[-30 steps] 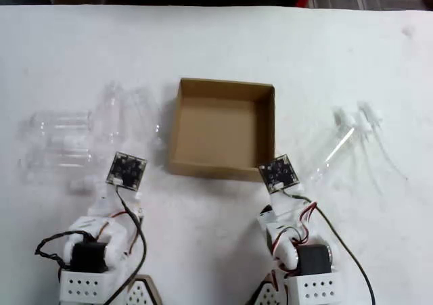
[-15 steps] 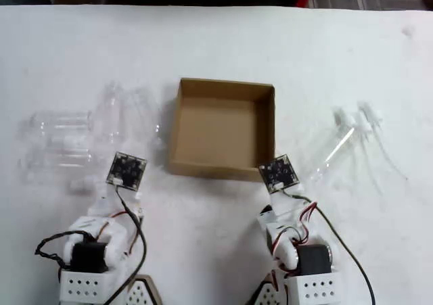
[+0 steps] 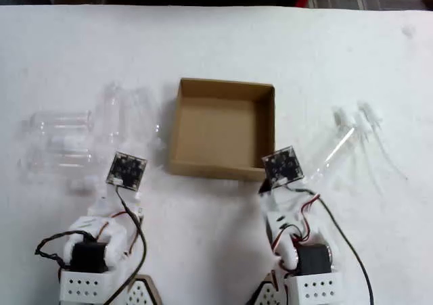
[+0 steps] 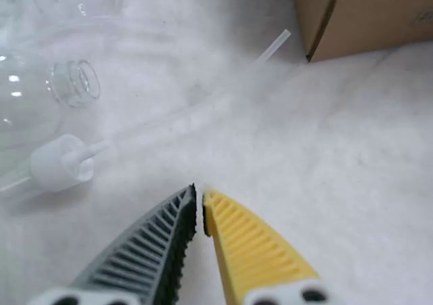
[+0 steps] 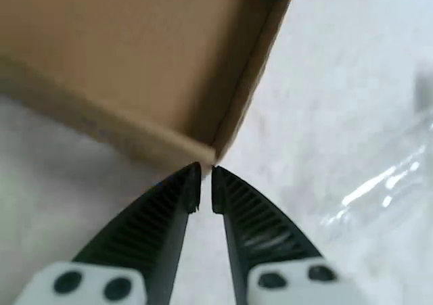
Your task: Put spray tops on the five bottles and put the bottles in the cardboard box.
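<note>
Your left hand (image 4: 198, 197) was all but closed. Its grey and yellow fingers nearly met at the tips with nothing between them, low over the desk (image 4: 325, 149). Just beyond it lay a white spray top (image 4: 59, 164), its dip tube stretched toward the corner of the cardboard box (image 4: 352, 14). Past that was the open neck of a clear bottle (image 4: 74, 83).

Your right hand (image 5: 205, 175) was likewise pinched to a narrow slit and empty, its tips at the box's near corner. A clear item (image 5: 379, 190) lay off to one side, probably a bottle, though I could not be sure.

From above, the box stood empty, with the uncapped bottles (image 3: 61, 122) lying at its left and more spray tops (image 3: 358, 119) at its right. I judged you to be at the very start: you needed to open a hand and take a bottle or a top.

Against half a second before, your right arm had edged forward and a little to the right, and your left had not moved.
</note>
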You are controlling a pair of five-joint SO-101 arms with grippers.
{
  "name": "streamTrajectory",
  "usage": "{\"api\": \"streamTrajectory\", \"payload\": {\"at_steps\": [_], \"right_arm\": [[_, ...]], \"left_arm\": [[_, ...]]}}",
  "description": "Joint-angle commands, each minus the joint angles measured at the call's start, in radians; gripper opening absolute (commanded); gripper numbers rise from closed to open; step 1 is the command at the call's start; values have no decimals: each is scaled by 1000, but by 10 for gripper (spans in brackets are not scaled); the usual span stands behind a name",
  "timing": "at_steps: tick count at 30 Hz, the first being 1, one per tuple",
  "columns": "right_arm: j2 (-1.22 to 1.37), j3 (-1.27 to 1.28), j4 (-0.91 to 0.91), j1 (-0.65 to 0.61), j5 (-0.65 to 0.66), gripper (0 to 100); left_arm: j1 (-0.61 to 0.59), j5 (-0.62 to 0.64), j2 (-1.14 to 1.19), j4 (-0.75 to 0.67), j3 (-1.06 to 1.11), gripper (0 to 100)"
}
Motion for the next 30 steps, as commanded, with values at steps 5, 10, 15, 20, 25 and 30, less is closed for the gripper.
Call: {"api": "streamTrajectory", "payload": {"at_steps": [5,10,15,20,25,30], "right_arm": [[-1,8,-423,4,-2,22],[-1,8,-360,58,6,22],[-1,8,-283,102,6,22],[-1,8,-265,130,6,22],[-1,8,-232,131,6,22],[-1,8,-232,133,6,22]], "left_arm": [[-4,12,-10,2,0,24],[-4,12,-10,2,0,24],[-4,12,-10,2,0,24],[-4,12,-10,2,0,24],[-2,9,-10,2,0,24],[-2,12,-10,2,0,24]]}}
